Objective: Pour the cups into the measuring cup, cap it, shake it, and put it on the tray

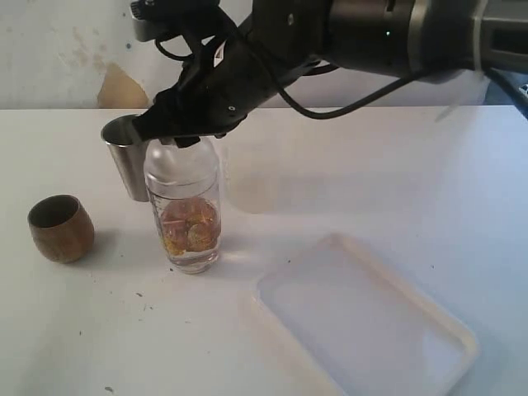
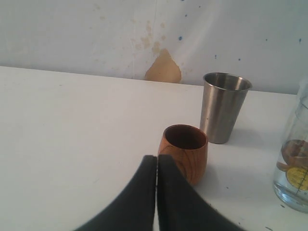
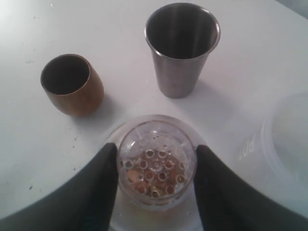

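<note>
The clear measuring cup (image 1: 183, 223) stands on the table with orange-brown pieces and liquid in its bottom. A clear dome lid (image 3: 156, 166) with small holes sits on its mouth. My right gripper (image 1: 183, 136) reaches across from the right and comes down over the lid, its fingers (image 3: 108, 173) pressed against both sides of the dome. The steel tumbler (image 1: 128, 165) stands upright just behind and left of the measuring cup. Further left stands the brown wooden cup (image 1: 60, 229), also upright. My left gripper (image 2: 156, 161) is shut on nothing, well above the table just short of the wooden cup (image 2: 185, 149).
The white tray (image 1: 363, 330) lies at the front right, nothing on it. A frosted translucent container (image 3: 288, 139) rests right of the measuring cup. A wall with a brown patch (image 2: 163, 67) closes off the table's far edge.
</note>
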You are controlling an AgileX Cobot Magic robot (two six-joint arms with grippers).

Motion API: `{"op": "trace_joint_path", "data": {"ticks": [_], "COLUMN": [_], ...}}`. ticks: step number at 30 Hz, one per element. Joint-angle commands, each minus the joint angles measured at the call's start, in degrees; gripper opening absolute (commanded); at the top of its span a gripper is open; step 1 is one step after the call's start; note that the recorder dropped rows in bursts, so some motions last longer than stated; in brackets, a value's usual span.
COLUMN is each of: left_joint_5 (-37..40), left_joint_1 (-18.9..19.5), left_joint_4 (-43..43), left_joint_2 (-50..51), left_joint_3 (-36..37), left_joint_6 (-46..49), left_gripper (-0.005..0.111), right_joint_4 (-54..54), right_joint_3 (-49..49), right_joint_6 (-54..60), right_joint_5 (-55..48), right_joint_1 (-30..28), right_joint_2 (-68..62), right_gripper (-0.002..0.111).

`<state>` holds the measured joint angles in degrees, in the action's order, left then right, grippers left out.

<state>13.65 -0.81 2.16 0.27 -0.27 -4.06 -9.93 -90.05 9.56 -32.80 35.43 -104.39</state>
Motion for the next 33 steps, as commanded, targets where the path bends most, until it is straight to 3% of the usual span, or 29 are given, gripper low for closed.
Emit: {"op": "trace_joint_path", "data": {"ticks": [1,33], "left_joint_5": [-0.2,-0.2], "left_joint_1": [0.1,0.1], "left_joint_4": [0.3,0.3], "left_joint_2": [-0.3,-0.3], "left_joint_3": [0.3,0.3], "left_joint_6": [0.1,0.1], "left_gripper": [0.001,0.001], "right_joint_4": [0.2,0.1], "right_joint_3": [-0.1,1.5], "right_joint_6": [0.6,7.0], "right_joint_5": [-0.2,-2.3], "right_joint_1": [0.0,0.1], "right_joint_2": [-0.6,-3.9], "right_gripper": [0.000,0.000]}}
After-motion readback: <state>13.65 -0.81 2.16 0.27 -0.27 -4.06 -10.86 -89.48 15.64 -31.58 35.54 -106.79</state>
